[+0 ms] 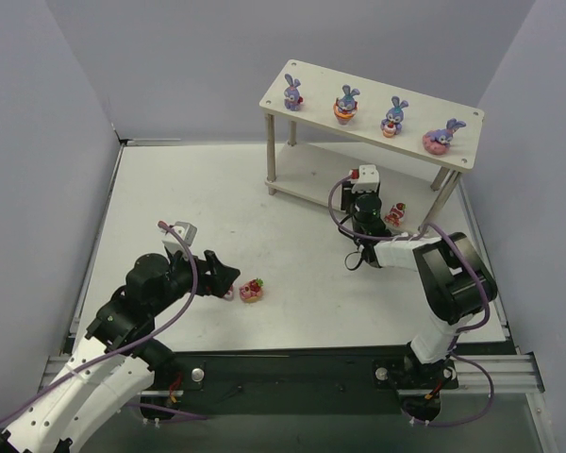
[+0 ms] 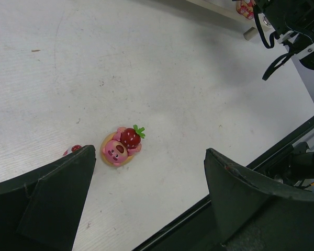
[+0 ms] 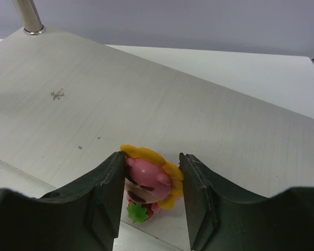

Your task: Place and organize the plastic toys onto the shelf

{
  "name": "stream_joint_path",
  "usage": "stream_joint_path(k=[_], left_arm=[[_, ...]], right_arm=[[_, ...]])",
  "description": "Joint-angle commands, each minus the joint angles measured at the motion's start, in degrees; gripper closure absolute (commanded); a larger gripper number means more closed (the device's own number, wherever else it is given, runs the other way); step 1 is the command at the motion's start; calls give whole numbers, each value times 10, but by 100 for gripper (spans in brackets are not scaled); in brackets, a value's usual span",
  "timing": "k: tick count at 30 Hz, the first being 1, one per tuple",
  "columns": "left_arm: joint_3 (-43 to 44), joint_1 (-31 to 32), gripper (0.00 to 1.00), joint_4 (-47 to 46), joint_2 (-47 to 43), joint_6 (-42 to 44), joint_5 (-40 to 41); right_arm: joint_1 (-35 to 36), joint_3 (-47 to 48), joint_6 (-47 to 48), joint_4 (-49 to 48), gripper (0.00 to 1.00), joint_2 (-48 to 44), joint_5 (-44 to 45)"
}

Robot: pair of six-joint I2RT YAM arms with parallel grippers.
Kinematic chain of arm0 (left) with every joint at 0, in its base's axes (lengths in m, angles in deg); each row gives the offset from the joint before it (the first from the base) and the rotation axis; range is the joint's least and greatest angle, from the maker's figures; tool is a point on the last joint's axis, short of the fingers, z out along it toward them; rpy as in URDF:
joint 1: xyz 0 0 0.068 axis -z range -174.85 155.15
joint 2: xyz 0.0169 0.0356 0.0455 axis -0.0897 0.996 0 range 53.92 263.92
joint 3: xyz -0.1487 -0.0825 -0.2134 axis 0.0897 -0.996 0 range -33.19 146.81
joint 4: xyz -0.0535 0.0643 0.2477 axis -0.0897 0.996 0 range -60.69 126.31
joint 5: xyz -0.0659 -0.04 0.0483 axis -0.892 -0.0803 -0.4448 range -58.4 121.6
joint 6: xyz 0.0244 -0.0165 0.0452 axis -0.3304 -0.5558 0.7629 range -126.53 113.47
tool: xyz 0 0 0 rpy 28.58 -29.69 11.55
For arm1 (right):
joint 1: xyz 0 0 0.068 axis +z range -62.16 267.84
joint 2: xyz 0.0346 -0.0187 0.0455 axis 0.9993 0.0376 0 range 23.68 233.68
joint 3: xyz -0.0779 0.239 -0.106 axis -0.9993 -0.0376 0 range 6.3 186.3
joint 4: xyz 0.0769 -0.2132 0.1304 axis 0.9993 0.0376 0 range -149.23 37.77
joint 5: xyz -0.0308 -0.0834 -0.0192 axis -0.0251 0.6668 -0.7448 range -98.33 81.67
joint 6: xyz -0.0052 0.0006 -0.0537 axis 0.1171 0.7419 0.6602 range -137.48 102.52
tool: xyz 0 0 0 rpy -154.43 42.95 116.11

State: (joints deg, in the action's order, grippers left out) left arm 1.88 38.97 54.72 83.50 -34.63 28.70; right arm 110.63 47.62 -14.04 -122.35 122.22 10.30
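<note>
Right pincer (image 3: 152, 157): closed on pink flower toy (image 3: 146, 180), at near edge of shelf (image 3: 162, 104) lower board. Risk: release there, toy topples off edge. My left pincer (image 2: 149, 154): open, strawberry toy (image 2: 123, 146) well short of shelf.

The table (image 1: 217, 208) is white and flat, with a few tiny dark specks (image 2: 102, 82) on it. Three plain walls stand round it, all a pale grey-purple. The back wall (image 1: 198, 66) is at 12 o'clock, the left wall (image 1: 38, 189) at 9 o'clock and the right wall (image 1: 547, 142) at 3 o'clock. At 6 o'clock a black strip (image 1: 292, 363) runs along the table's near edge, with a silver metal rail (image 1: 509, 376) beside it. The light is soft and even, and the shadows are faint.
</note>
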Motion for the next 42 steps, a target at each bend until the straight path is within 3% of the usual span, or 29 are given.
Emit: stream_joint_path(k=[1,11,29,42], left_arm=[[0,3,5,-31,1,3,2],[0,3,5,-30,2,3,4],[1,3,5,-29,4,3,6],[3,3,5,-27,2,4,11]], right_arm=[[-26,-13,-34,-35,70,-32,-71],[-34,-20,-54,-5,66,-50,-71],[-44,-25,-81,14,34,-54,-63],[-39,-40,-87,10,24,-99,-89]])
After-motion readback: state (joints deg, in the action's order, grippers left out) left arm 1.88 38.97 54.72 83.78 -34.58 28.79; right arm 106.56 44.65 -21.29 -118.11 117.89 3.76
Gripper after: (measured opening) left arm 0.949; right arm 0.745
